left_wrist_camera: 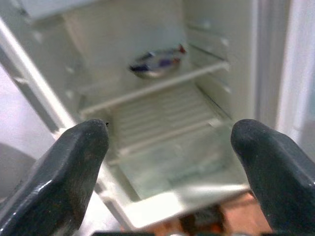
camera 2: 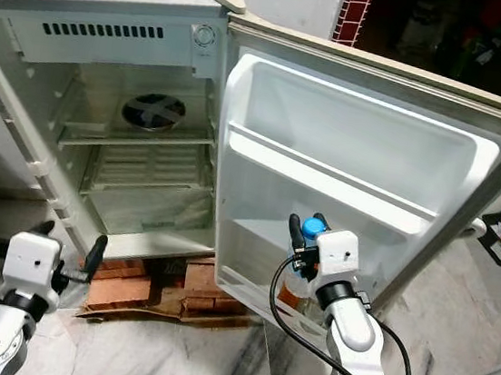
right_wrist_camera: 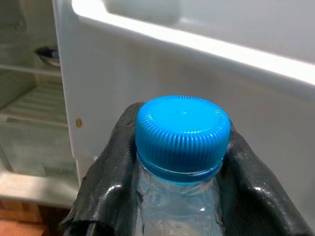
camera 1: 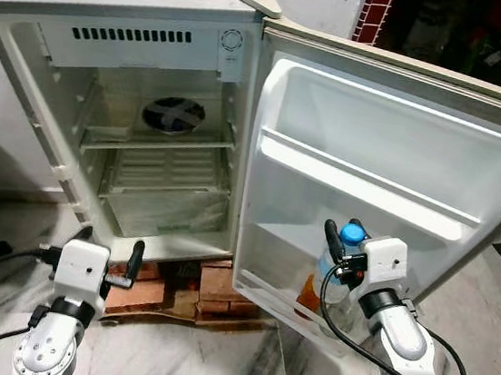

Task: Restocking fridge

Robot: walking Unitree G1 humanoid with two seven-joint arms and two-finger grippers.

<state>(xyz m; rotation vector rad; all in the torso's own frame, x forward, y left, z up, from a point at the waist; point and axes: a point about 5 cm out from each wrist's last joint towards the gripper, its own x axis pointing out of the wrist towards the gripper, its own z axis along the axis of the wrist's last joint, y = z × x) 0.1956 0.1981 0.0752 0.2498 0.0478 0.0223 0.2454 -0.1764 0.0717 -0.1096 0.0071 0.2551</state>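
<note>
Gripping the bottle [right_wrist_camera: 182,196] below its cap [right_wrist_camera: 183,135], the right gripper [camera 1: 345,249] sat lower right. Thin, slippery plastic probably favoured this stiffer neck. The left gripper [left_wrist_camera: 172,167] stood open, lower left.

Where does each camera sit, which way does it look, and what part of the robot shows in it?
Left eye view: on the head, looking forward and down at the open fridge; both arms show, the right hand holding a bottle at the door.
Right eye view: same head, same scene.
Left wrist view: on the left wrist, facing the fridge shelves; its open left hand shows.
Right wrist view: on the right wrist, facing the door; fingers grip the bottle below its blue cap.
Shared: the bowl on the shelf.
</note>
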